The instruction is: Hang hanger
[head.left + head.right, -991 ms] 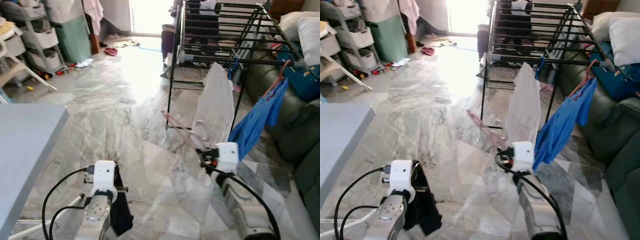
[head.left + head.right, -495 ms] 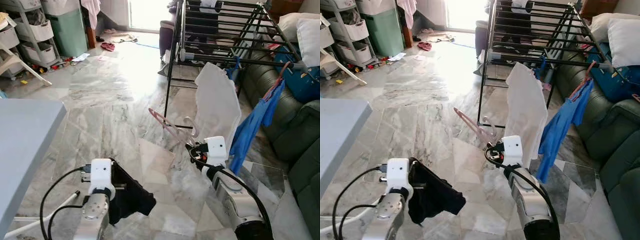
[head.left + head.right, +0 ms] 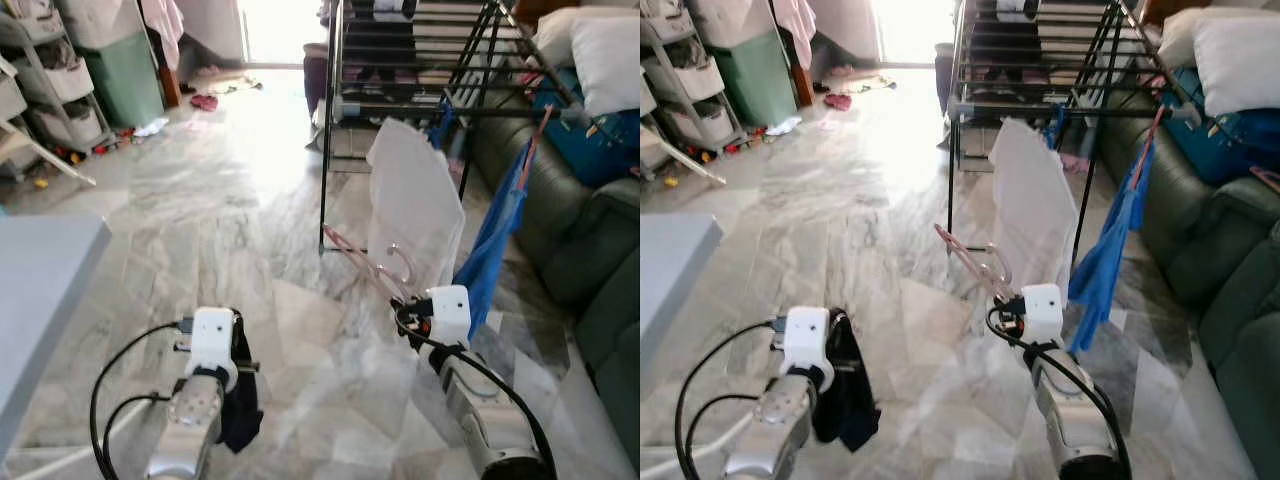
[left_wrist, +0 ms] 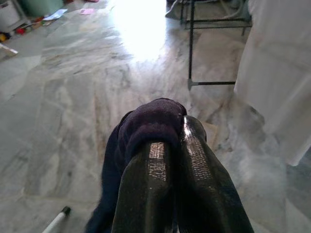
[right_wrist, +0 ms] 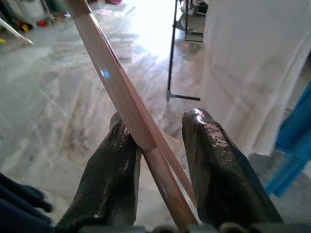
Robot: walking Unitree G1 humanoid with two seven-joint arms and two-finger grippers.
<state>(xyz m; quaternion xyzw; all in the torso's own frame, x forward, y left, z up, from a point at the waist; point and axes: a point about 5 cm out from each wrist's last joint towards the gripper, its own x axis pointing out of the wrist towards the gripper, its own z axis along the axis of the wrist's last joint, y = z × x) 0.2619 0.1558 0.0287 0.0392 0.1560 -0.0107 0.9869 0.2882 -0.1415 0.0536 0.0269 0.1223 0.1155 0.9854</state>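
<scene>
Pink hanger [image 5: 127, 104] carried toward the drying rack [image 3: 400, 60]

It lies between the right gripper [image 5: 158, 150]'s part-open fingers, against one, low before a white garment [image 3: 415, 215] on the rack. The left gripper [image 4: 167, 160] is pinched closed on a dark garment [image 4: 146, 128] over the marble floor [image 3: 200, 200].
</scene>
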